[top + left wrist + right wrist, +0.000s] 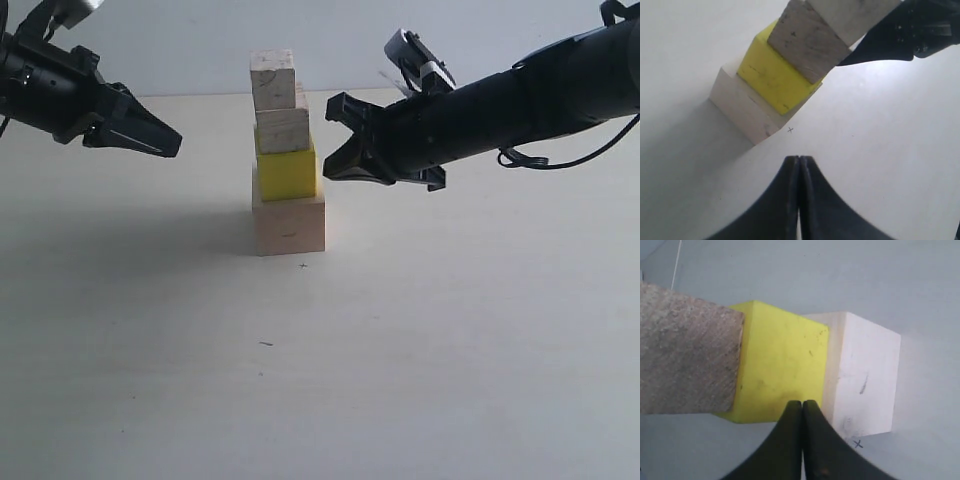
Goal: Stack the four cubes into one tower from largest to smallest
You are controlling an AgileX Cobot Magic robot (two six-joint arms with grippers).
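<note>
The tower stands mid-table: the large pale wooden cube [289, 225] at the bottom, the yellow cube [286, 170] on it, then the grained wooden cube [283, 128], then the smallest wooden cube [273, 78] slightly off to the left. My left gripper [172, 143] hovers shut and empty to the tower's left, well apart from it. My right gripper [335, 140] is shut and empty close beside the yellow cube on the right. In the right wrist view its tips [802, 402] lie by the yellow cube [782, 365] and pale cube [865, 370]. The left wrist view shows its gripper [799, 158] shut, with the tower's yellow cube [772, 75] ahead.
The pale table [450, 350] stretches bare in front of the tower. A small pen cross [303, 266] is marked just before the bottom cube. A white wall [200, 40] rises behind the table's far edge.
</note>
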